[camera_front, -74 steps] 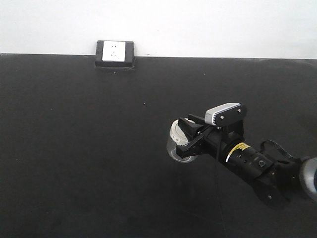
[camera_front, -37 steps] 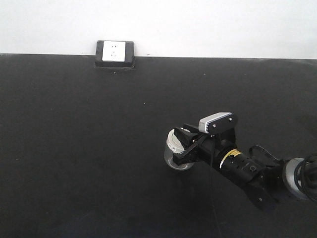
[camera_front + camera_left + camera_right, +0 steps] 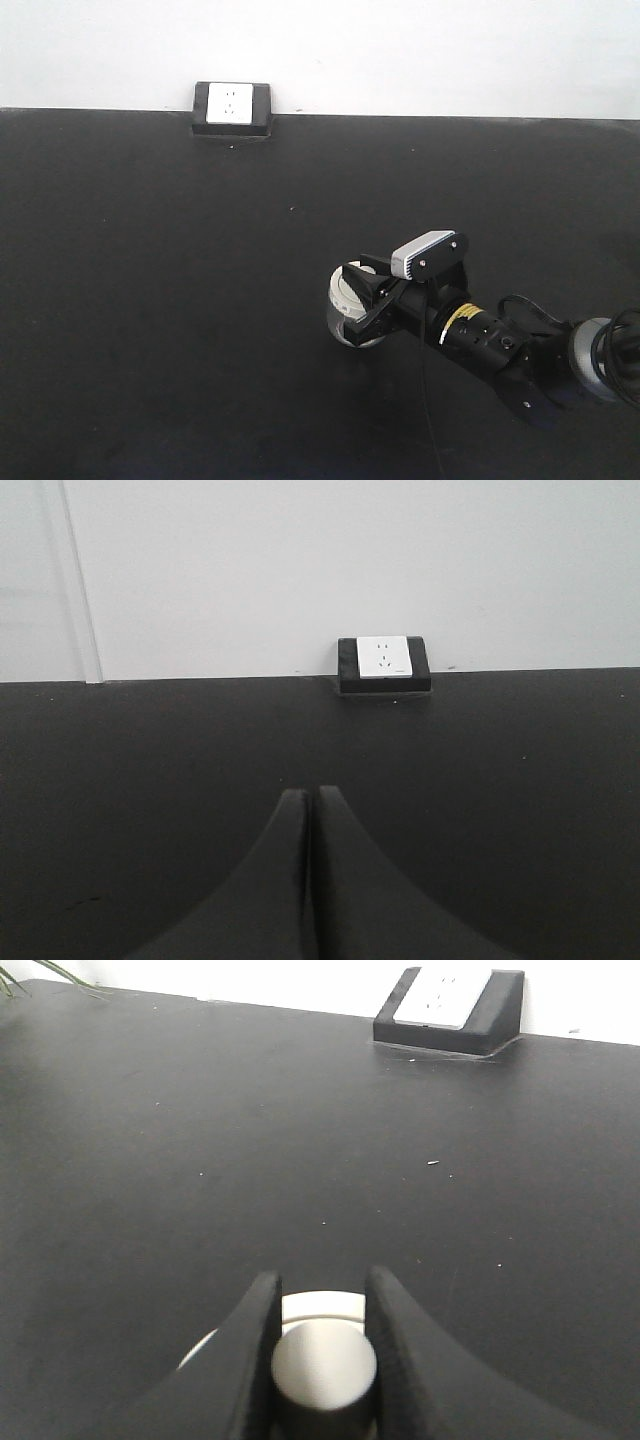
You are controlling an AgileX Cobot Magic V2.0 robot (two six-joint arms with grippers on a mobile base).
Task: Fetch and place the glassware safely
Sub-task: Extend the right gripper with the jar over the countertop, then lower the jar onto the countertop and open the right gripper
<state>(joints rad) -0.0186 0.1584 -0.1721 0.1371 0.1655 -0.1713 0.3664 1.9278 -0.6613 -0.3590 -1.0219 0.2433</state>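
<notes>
**Desk:** What do the right arm's fingers (image 3: 262,1320) have hold of?

**Photographer:** The two black fingers are clamped on the raised centre knob (image 3: 323,1365) of the wide white round lid. The right gripper (image 3: 366,292) carries the small squat clear glass jar (image 3: 350,310) that way, by the lid alone, over the black matte tabletop (image 3: 200,300), right of centre and nearer the front edge. Whether the jar's base touches the surface, I cannot tell.

**Desk:** And the left arm?

**Photographer:** In its own wrist view the left gripper (image 3: 309,880) has its fingers pressed together on nothing, pointing at the white-faced black socket box (image 3: 384,664) against the white wall (image 3: 300,570).

**Desk:** What could go wrong from here?

**Photographer:** My judgement: the knob is smooth and rounded, so it could slip from the pads if the arm tilts or jolts. And if the lid merely sits on the jar, the glass body could drop away and crack on the table. Letting go before the base is seated would have the same result.
</notes>
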